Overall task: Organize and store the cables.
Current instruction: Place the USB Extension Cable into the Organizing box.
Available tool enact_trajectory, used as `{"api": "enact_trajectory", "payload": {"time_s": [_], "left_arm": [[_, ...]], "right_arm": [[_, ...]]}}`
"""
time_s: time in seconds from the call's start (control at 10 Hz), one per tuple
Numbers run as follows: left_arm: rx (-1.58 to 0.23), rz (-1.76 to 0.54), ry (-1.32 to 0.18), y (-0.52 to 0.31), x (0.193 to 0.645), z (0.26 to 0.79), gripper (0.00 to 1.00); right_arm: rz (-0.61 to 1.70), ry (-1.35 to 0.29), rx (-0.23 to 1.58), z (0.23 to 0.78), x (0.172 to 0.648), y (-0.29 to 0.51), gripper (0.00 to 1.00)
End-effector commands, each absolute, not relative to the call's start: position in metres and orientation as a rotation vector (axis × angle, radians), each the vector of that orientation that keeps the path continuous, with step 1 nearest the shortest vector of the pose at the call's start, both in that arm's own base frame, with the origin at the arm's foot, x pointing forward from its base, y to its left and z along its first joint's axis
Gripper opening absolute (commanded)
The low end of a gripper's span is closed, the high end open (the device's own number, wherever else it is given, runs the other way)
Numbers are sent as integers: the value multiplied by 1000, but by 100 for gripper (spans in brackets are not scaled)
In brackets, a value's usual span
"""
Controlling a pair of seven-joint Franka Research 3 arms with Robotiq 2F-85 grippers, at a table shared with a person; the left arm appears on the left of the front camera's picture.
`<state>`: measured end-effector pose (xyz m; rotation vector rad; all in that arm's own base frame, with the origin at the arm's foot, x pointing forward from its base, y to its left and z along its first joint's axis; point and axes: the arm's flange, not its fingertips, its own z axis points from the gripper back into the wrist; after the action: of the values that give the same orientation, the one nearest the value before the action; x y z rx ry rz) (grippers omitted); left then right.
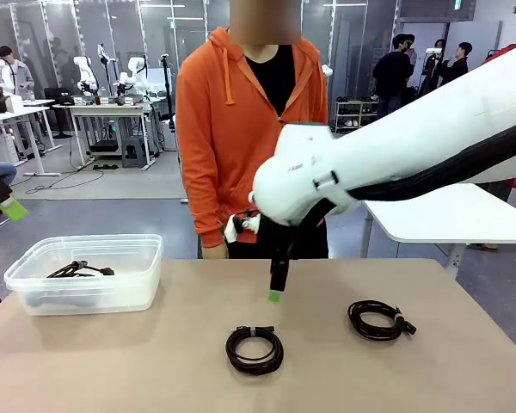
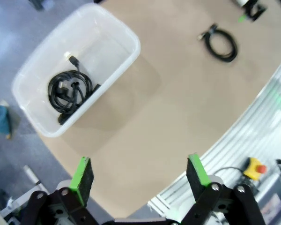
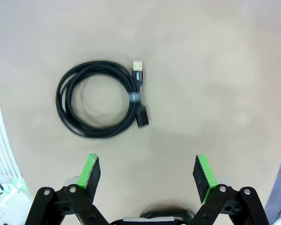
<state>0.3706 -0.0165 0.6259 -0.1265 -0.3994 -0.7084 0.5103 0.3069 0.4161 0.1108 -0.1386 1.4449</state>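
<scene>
I'm hovering the right pincer wide open and empty above the tabletop, near the front coil but not touching it. In the wrist view that coil is sitting off to one side of the jaw line. So I'm planning to shift over first, then drop straight down, straddle the banded side by the plugs and close on the whole bundle so no loop is slipping free. The second coil is lying well apart to the right. The bin at left is already holding a stowed cable. The left pincer is hanging open and empty high up and off to the side of it.
</scene>
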Motion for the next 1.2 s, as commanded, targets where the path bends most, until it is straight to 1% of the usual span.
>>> {"api": "enact_trajectory", "payload": {"time_s": [0.0, 0.1, 0.3, 0.4, 0.5, 0.9, 1.1], "left_arm": [[-80, -788, -375, -39, 389, 628, 100], [-65, -846, -366, -55, 400, 627, 100], [-106, -899, -361, -84, 422, 616, 100], [-117, -932, -327, -104, 433, 605, 100], [-116, -978, -276, -126, 442, 593, 100], [-139, -1064, -227, -199, 461, 550, 100], [-132, -1092, -200, -221, 470, 529, 100]], "right_arm": [[1400, -197, 114, 438, 485, 256, 100], [1332, -238, 124, 454, 484, 224, 100], [1218, -310, 150, 470, 476, 170, 100], [1172, -335, 168, 477, 470, 144, 100], [1105, -374, 178, 485, 460, 117, 100], [937, -500, 170, 505, 423, 25, 100], [862, -562, 174, 516, 395, -11, 100]]}}
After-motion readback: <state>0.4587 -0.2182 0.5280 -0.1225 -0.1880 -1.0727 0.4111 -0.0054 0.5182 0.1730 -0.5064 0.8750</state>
